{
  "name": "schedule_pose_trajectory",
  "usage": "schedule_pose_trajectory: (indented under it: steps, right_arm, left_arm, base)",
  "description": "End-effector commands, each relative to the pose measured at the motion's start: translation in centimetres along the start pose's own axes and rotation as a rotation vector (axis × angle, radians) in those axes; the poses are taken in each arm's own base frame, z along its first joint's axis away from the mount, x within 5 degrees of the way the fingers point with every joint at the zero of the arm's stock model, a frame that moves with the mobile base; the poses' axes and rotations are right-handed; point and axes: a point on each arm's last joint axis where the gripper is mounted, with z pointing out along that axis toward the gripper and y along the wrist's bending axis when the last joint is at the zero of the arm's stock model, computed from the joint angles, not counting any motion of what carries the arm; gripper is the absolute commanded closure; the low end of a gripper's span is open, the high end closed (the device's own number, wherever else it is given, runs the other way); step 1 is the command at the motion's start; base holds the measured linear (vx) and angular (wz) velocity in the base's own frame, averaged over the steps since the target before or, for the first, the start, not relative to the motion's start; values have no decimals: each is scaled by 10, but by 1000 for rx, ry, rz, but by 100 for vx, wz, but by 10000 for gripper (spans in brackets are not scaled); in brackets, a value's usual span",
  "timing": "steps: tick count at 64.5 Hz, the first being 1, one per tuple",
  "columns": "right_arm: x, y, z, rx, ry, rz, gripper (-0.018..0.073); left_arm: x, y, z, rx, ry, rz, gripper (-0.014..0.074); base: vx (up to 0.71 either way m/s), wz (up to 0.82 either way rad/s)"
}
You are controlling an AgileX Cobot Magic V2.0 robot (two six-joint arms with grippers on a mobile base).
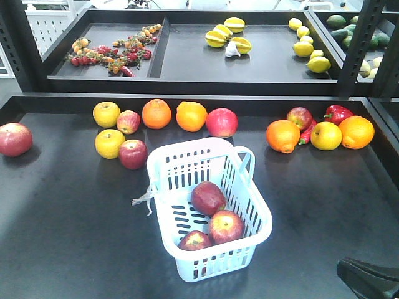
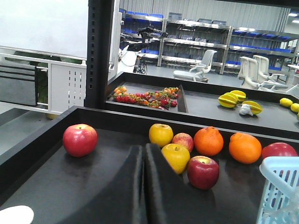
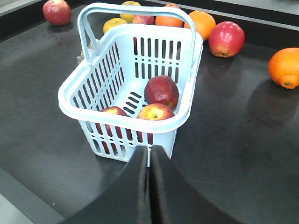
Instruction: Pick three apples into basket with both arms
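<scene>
The pale blue basket (image 1: pixel 215 265) stands on the black table, near the front middle. Three apples lie inside it: a dark red one (image 1: pixel 208 197), a streaked one (image 1: pixel 226 226) and another streaked one (image 1: pixel 195 241). In the right wrist view the same apples (image 3: pixel 161 91) show through the basket's slotted wall (image 3: pixel 140 125). My right gripper (image 3: pixel 149 150) is shut and empty, well to the right of the basket, at the front right. My left gripper (image 2: pixel 144 150) is also shut and empty, low over the table left of the basket (image 2: pixel 280 186).
Loose fruit lies behind the basket: red apples (image 1: pixel 133 154), (image 1: pixel 14 139), (image 1: pixel 222 122), yellow apples (image 1: pixel 110 143), oranges (image 1: pixel 156 113), (image 1: pixel 282 136) and a red pepper (image 1: pixel 337 113). A raised shelf (image 1: pixel 187 59) behind holds starfruit and lemons. Part of my right arm (image 1: pixel 368 277) shows at the front right.
</scene>
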Motion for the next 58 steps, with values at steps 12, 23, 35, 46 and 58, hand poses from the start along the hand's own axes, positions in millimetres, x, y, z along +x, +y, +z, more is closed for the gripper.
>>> schedule_pose_trajectory:
  steps: [12,23,35,46,58]
  right_arm:
    - [-13,-3,-2,34,-67,8,564]
    - [-13,-3,-2,34,-67,8,564]
    - [-13,-3,-2,34,-67,8,564]
    - [-13,-3,-2,34,-67,8,564]
    - [-13,-3,-2,34,-67,8,564]
  left_arm:
    - [0,0,-1,8,-67,-1,603]
    - [1,0,-1,23,-65,18,603]
    - [1,-1,-1,24,-65,8,603]
    - [0,-1,-1,24,-66,8,603]
    - [0,-1,-1,24,-65,8,603]
  base:
    - [0,0]
    - [0,0]
    - [0,0]
    - [0,0]
    - [0,0]
